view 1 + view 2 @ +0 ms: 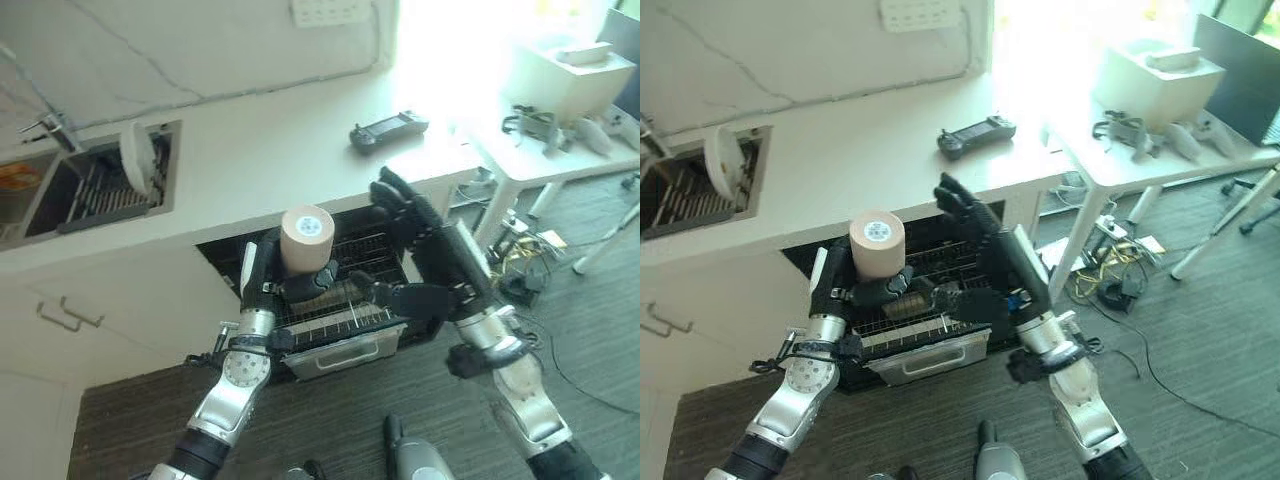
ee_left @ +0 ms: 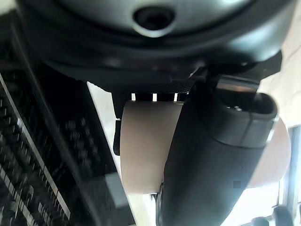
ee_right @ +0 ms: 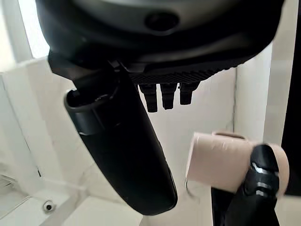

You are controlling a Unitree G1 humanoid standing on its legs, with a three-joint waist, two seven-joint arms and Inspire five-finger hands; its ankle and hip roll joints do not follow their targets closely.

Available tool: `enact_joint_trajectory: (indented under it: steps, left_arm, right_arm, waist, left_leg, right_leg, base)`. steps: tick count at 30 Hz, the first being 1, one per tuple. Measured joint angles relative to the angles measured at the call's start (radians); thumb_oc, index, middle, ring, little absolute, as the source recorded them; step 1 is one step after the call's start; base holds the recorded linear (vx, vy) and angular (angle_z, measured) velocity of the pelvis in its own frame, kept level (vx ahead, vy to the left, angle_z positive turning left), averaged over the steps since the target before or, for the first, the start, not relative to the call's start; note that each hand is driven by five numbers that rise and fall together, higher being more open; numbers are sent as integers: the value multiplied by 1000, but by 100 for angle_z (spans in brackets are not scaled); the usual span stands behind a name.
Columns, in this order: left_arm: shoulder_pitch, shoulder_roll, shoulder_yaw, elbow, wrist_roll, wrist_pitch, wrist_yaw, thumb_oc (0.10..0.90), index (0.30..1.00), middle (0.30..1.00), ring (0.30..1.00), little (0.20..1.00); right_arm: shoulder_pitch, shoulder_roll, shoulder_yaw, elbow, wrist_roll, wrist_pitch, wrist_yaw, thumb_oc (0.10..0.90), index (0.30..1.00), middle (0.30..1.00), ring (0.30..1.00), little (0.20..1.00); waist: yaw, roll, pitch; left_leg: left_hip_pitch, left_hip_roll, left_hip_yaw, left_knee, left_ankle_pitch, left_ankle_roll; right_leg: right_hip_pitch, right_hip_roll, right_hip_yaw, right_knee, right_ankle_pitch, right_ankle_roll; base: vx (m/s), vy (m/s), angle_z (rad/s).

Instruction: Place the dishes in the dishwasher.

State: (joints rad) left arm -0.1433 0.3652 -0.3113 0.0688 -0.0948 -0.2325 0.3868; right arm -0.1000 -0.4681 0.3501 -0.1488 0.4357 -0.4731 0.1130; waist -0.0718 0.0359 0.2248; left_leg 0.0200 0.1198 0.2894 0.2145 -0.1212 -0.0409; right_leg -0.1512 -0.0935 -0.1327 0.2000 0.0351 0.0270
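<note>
Left hand (image 1: 290, 285) curled round a beige cylindrical cup (image 1: 306, 240) — held upside down, base up, above the pulled-out black wire dishwasher rack (image 1: 350, 300) under the white countertop (image 1: 270, 150). Right hand (image 1: 415, 235) at 3 o'clock of the cup, fingers straight and spread, holding nothing, close to it but apart. White plate (image 1: 135, 160) stands upright in the sink drainer (image 1: 95, 195) at 10 o'clock — black handheld controller (image 1: 388, 129) lies on the counter at 1 o'clock.
</note>
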Motion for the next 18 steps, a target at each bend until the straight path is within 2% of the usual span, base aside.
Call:
enact_joint_trajectory:
  steps: [3,5,10,14,18]
  left_arm:
    - [-2,4,2,-1,33,-19,49,400,300,300,300,300]
    - [-4,4,0,0,33,-31,88,400,300,300,300,300]
    - [-19,3,-18,7,90,-56,155,400,300,300,300,300]
    - [-42,4,-23,21,112,-84,175,400,300,300,300,300]
    - [-42,4,-33,21,111,-88,174,400,300,300,300,300]
  right_arm:
    - [-3,-1,6,5,7,26,-8,800,900,900,900,900]
    - [-58,9,45,21,42,52,-37,800,900,900,900,900]
    - [-153,85,73,69,87,85,-127,800,900,900,900,900]
    - [-165,90,74,84,124,151,-148,800,900,900,900,900]
    - [-166,91,110,84,126,195,-146,800,900,900,900,900]
  waist:
    - [23,-1,0]
    - [27,-3,-1]
    - [55,-22,-12]
    - [75,-24,-13]
    - [79,-24,-13]
  left_leg:
    - [0,-2,-20,3,-1,2]
    - [0,-2,-24,5,-2,2]
    - [0,-2,-54,10,-2,-1]
    - [-1,-2,-77,26,-9,-4]
    - [-3,-2,-80,34,-14,-3]
  right_leg:
    - [5,-9,-19,23,-17,2]
    - [5,-11,-24,30,-22,-1]
    - [10,-19,-48,60,-47,-6]
    - [21,-24,-67,75,-55,-11]
    - [21,-27,-69,85,-59,-11]
  base:
    - [0,-50,23]
    - [12,-44,6]
    - [39,-35,16]
    - [36,-16,16]
    - [8,-3,1]
